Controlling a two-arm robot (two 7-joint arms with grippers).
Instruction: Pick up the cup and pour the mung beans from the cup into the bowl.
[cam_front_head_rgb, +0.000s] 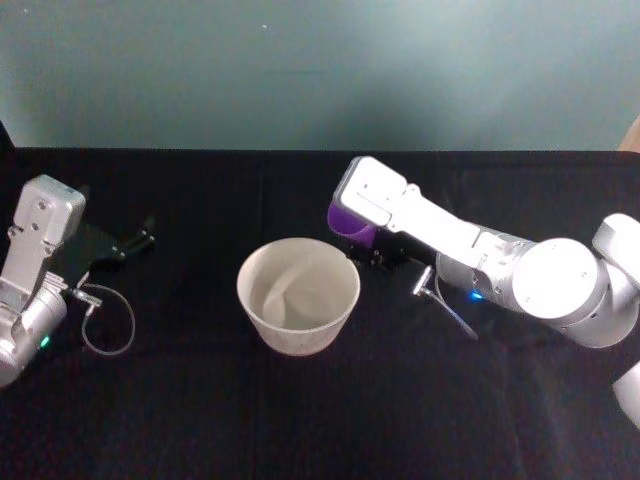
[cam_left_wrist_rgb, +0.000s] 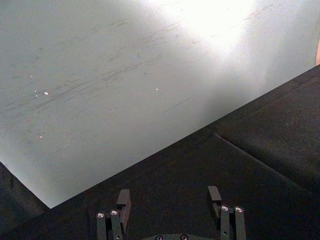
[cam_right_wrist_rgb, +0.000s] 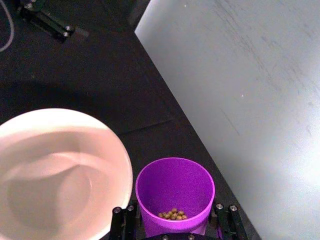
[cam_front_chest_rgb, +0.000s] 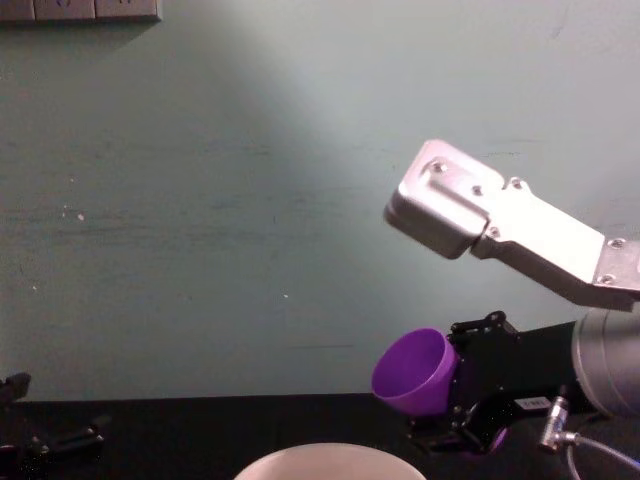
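Above the black-draped desk (cam_front_head_rgb: 200, 420), just right of the wide round pinkish-white bowl (cam_front_head_rgb: 300, 338): poised to pour.
Right pincer (cam_right_wrist_rgb: 174, 222) clamps the small bright purple plastic cup (cam_right_wrist_rgb: 175, 187), mouth tilted bowlward; the pour goes leftward. Few brownish mung beans (cam_right_wrist_rgb: 173, 215) lie inside. Left pincer (cam_left_wrist_rgb: 169, 196), far left of the bowl, gapes empty.

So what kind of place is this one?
Probably a lab test bench, not a kitchen: a table draped in black cloth against a plain teal wall, with a bowl and the purple cup held by the right gripper. The left gripper rests open at the table's left.
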